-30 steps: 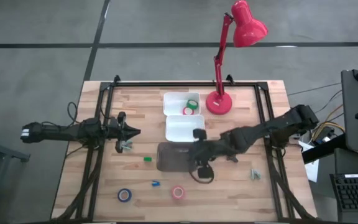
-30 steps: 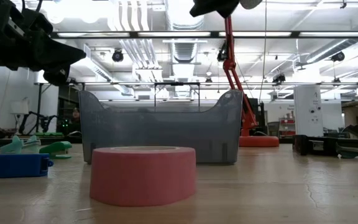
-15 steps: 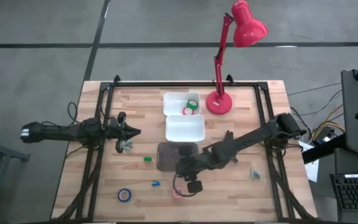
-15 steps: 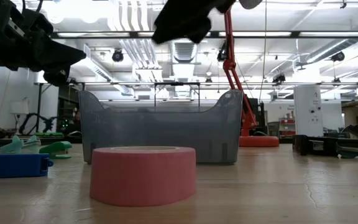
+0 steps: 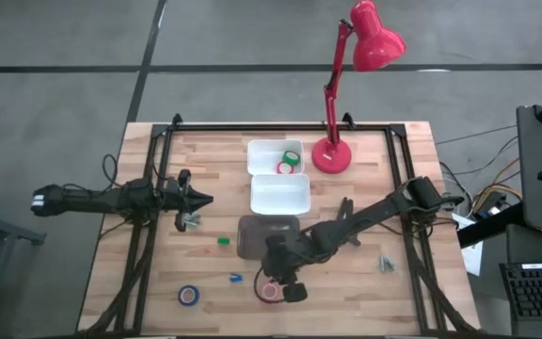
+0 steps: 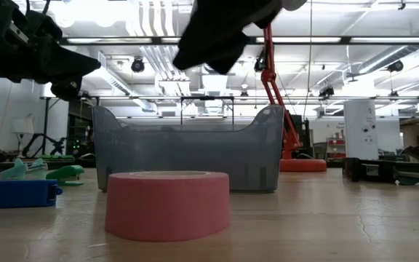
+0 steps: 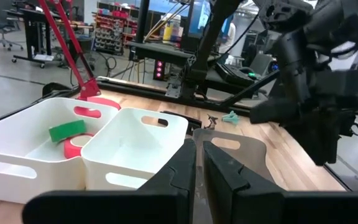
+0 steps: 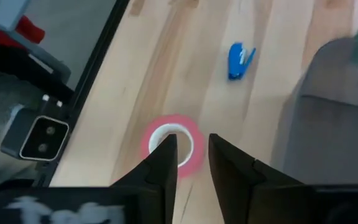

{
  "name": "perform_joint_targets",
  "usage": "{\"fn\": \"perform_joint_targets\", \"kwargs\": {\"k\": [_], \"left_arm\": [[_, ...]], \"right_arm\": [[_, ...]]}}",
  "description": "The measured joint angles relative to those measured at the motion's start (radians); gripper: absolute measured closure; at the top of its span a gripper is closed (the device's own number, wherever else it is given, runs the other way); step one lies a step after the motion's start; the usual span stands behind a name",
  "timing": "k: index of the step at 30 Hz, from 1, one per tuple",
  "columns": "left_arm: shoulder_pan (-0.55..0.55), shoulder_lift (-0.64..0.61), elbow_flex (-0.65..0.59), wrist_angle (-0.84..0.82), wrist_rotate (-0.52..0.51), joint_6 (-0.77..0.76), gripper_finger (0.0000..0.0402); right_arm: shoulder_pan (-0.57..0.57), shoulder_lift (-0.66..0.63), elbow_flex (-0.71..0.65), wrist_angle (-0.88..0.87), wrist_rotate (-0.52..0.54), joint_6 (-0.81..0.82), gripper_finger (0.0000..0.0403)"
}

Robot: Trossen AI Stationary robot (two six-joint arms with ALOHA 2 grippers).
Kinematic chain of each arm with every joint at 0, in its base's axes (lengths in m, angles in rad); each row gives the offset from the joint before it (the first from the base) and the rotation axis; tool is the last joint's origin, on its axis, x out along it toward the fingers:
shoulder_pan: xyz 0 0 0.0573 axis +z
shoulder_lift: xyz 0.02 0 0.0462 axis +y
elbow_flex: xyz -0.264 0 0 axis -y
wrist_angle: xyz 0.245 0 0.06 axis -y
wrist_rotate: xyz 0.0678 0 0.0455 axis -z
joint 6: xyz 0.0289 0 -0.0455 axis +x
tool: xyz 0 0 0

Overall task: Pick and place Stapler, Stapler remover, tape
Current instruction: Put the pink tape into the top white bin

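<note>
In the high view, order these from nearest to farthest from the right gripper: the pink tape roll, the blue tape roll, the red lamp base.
1. Pink tape roll, directly under the right gripper.
2. Blue tape roll, toward the left arm's side at the near edge.
3. Red lamp base, at the far edge.

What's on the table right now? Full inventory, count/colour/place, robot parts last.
pink tape roll: 1, pinkish-red, front edge, under the right gripper
blue tape roll: 1, blue, front left
tape rolls in bin: 2, green and red, in the far white bin
white bins: 2, white, table centre-back, one behind the other
grey bin: 1, translucent grey, in front of the white bins
blue staple remover: 1, blue, front, between the two loose rolls
green item: 1, green, left of the grey bin
desk lamp: 1, red, back right
left gripper: shut, waiting at left side
right gripper: open, above the pink roll
</note>
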Motion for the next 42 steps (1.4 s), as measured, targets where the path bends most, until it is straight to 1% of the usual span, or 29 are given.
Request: {"fn": "perform_joint_targets", "kwargs": {"k": [4, 7, 17, 22, 25, 33, 40, 42], "left_arm": [[0.000, 0.000, 0.000, 0.000, 0.000, 0.000, 0.0371], [0.000, 0.000, 0.000, 0.000, 0.000, 0.000, 0.0371], [0.000, 0.000, 0.000, 0.000, 0.000, 0.000, 0.0371], [0.000, 0.000, 0.000, 0.000, 0.000, 0.000, 0.0371], [0.000, 0.000, 0.000, 0.000, 0.000, 0.000, 0.0371], [0.000, 0.000, 0.000, 0.000, 0.000, 0.000, 0.0371], [0.000, 0.000, 0.000, -0.001, 0.000, 0.000, 0.0371], [0.000, 0.000, 0.000, 0.000, 0.000, 0.000, 0.0371]], "right_arm": [[0.016, 0.014, -0.001, -0.004, -0.003, 0.039, 0.0318], [0.030, 0.017, -0.002, 0.000, 0.000, 0.062, 0.0307], [0.084, 0.029, -0.003, 0.013, 0.133, 0.064, 0.0240], [0.098, 0.083, -0.001, 0.050, 0.136, 0.065, 0.0218], [0.102, 0.127, 0.012, 0.049, 0.132, 0.074, 0.0216], [0.100, 0.221, 0.124, 0.048, 0.105, 0.107, 0.0226], [0.103, 0.311, 0.235, 0.046, 0.068, 0.227, 0.0228], [0.103, 0.327, 0.268, 0.016, 0.061, 0.252, 0.0230]]}}
